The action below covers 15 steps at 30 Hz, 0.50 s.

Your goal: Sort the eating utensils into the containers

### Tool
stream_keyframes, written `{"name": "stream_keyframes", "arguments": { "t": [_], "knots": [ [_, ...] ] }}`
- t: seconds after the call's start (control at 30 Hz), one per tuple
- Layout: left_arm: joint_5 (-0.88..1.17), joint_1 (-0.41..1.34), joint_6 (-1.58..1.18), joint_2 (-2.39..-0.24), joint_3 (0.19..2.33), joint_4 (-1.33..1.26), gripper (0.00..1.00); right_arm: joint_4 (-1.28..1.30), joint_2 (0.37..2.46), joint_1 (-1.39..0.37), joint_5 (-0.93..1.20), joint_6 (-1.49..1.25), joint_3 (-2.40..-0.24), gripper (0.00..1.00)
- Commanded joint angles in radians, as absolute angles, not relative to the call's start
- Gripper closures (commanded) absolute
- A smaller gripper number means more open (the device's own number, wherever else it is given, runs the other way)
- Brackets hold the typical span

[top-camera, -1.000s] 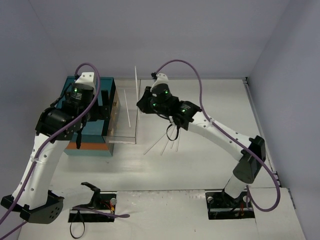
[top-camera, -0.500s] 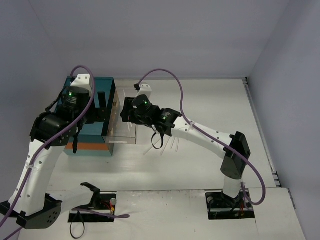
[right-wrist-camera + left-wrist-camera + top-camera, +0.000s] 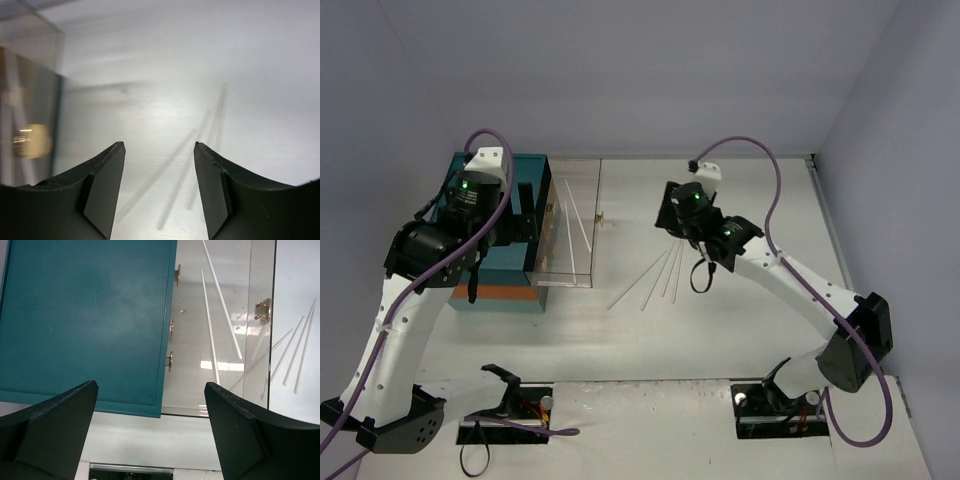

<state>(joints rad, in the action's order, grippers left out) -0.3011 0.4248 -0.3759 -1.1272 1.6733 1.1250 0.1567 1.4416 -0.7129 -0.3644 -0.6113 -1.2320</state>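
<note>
Two chopsticks (image 3: 210,325) lie lengthwise on the floor of the clear drawer (image 3: 190,365), which stands pulled out from the 3 o'clock side of the teal chest (image 3: 85,315). You can count those two as sorted.

About four more loose chopsticks (image 3: 658,279) are fanned out flat on the table (image 3: 740,330), at roughly 4 o'clock from the drawer's gold handle (image 3: 263,310). They are what is left to do. No spoon, fork or knife shows in any view, so the pictures cannot tell you how that part of the job stands.

Your right gripper (image 3: 158,147) hovers over the table at 3 o'clock from the handle and 12 o'clock from the loose sticks. Its jaws are parted with nothing between them.

Your left gripper (image 3: 150,390) hangs above the chest's near edge, with its jaws spread wide and empty.

The drawer's clear front wall stands between the loose sticks and the drawer floor. By the look of it, each stick has to be lifted over that wall, not slid in.

The sticks lie close together and flat, which is likely to make it hard to pinch just one. A dark cable loop (image 3: 698,278) hangs under your right arm, just at 3 o'clock from them.

Your left arm sits over the chest at the drawer's 9 o'clock side, apart from the drawer opening.
</note>
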Motion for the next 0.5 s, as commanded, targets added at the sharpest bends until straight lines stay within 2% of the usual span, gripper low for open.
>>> {"name": "stream_keyframes", "arguments": {
  "t": [0.0,0.47],
  "knots": [
    [-0.289,0.419,-0.388,-1.147,1.702,1.086,0.14,0.169,1.424,-0.673,-0.340,-0.671,-1.086,0.45],
    [-0.273,0.417,-0.387,-1.147,1.692,1.088,0.14,0.067,1.656,-0.670,-0.264,-0.749,-0.951,0.58]
  ]
}}
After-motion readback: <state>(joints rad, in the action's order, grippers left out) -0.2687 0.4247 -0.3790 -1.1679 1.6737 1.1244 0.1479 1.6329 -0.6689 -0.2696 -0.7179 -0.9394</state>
